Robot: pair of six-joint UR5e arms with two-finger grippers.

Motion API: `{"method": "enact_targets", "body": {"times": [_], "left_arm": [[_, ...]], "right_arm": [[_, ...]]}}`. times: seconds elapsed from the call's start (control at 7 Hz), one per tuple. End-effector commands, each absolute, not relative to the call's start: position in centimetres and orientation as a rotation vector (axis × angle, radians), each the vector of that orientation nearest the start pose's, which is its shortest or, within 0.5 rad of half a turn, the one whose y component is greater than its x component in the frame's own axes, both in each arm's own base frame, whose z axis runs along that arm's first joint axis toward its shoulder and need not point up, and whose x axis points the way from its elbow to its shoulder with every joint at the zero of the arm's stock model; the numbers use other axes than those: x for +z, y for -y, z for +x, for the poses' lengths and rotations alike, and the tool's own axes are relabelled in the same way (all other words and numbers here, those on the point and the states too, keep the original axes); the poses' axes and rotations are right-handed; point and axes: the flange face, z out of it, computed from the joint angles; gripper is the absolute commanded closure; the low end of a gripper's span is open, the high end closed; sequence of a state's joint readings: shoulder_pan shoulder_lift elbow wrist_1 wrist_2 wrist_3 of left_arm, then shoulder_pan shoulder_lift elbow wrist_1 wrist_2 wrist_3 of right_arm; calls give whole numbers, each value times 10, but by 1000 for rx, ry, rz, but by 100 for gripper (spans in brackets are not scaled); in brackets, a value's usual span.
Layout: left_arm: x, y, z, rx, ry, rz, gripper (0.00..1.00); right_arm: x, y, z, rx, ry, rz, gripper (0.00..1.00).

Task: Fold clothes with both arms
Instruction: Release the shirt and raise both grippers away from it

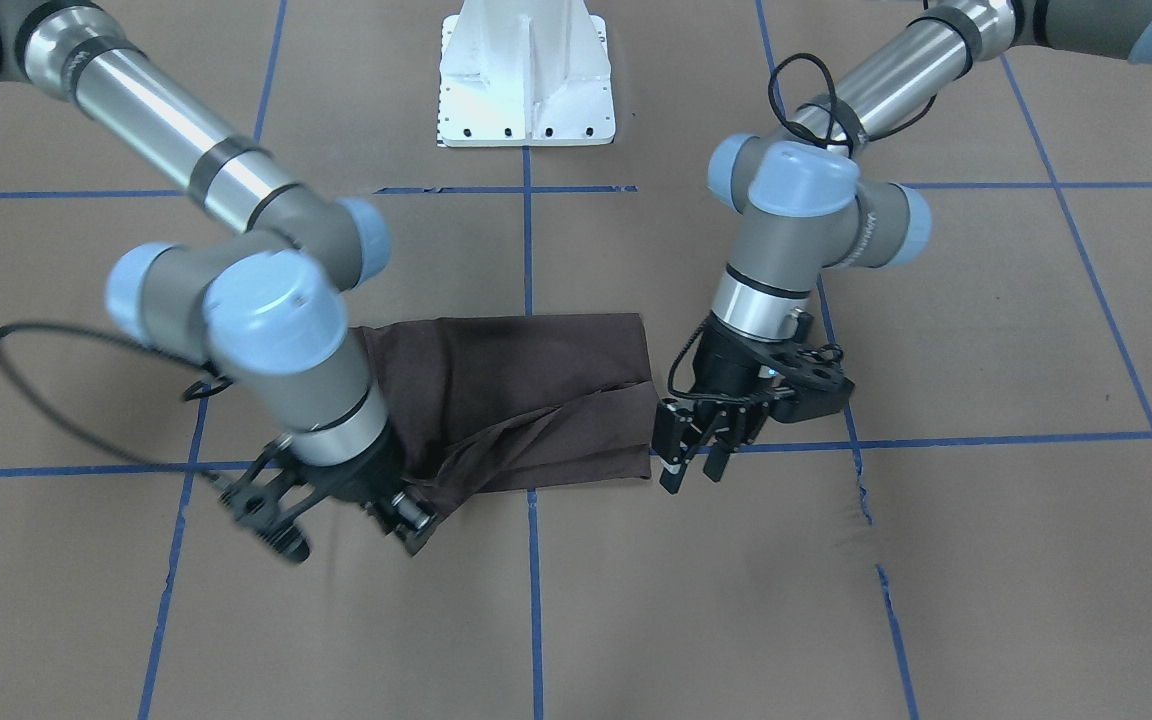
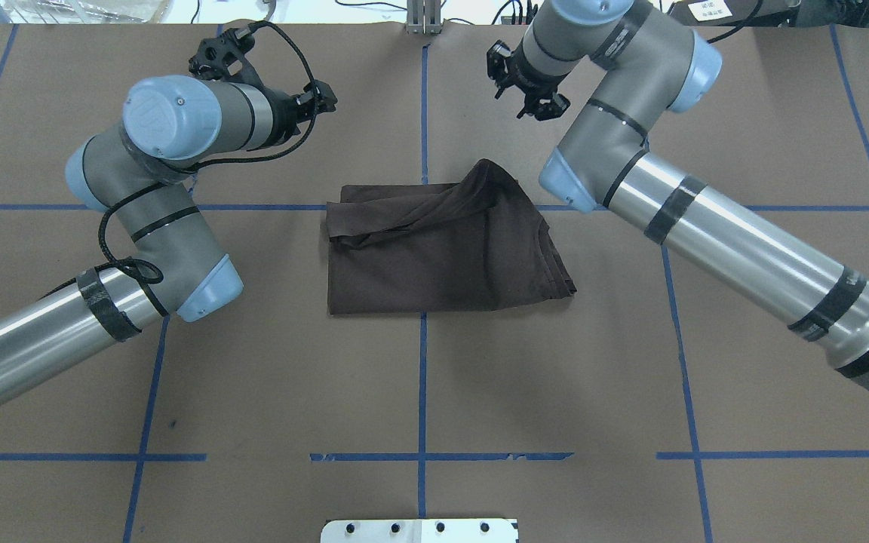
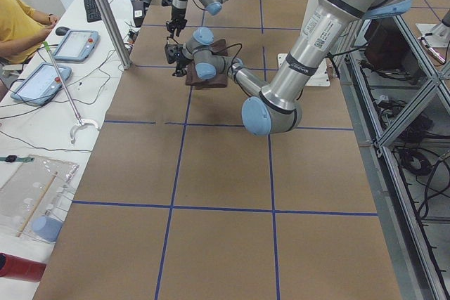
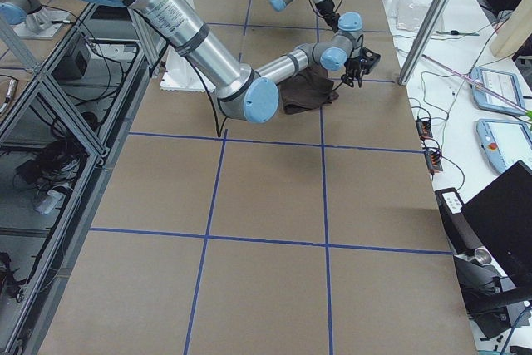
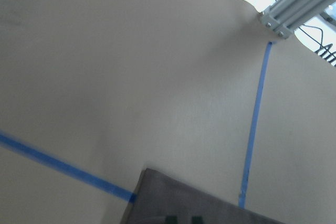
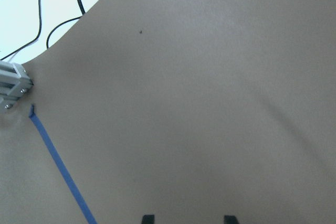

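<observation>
The dark brown T-shirt point(image 1: 526, 380) lies folded into a rough rectangle in the middle of the table point(image 2: 434, 256). One layer is rumpled in a diagonal ridge toward its far right corner. My right gripper point(image 1: 406, 515) hangs at that corner, just past the shirt's far edge. The right wrist view shows its fingertips point(image 6: 148, 217) apart over bare table, holding nothing. My left gripper point(image 1: 693, 468) hovers beside the shirt's far left corner with its fingers apart and empty. The left wrist view shows that shirt corner point(image 5: 210, 208) below its tips.
The white pedestal base point(image 1: 526, 80) stands at the robot's side of the table. Blue tape lines point(image 2: 423, 377) grid the brown paper. An aluminium post point(image 2: 423, 15) rises at the far edge. Tablets and a seated person point(image 3: 17, 26) are beyond it.
</observation>
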State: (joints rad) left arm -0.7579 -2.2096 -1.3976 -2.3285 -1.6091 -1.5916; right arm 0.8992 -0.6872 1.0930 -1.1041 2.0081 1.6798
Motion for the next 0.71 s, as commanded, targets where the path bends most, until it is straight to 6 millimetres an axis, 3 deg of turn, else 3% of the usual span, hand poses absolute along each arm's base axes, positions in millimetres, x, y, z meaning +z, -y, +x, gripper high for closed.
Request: {"method": "enact_targets", "body": {"times": [0.0,0.14,0.29,0.43,0.57], "left_arm": [[276,594,427,-636,-1210,413,0],[280,590,429,-635,-1207,405,0],[263,577,439,-616,-1238,390,0],[246,542,468,-614,-1266,321,34],[237,525,471,-586,-1178,294,99]], "right_arm": [[284,713,-387,690,998,-61,0],[276,708,-384,687,1014,-56,0],[271,700,-384,681,1027,-52,0],[267,694,-388,672,1035,-51,0],[267,691,-393,666,1035,-52,0]]}}
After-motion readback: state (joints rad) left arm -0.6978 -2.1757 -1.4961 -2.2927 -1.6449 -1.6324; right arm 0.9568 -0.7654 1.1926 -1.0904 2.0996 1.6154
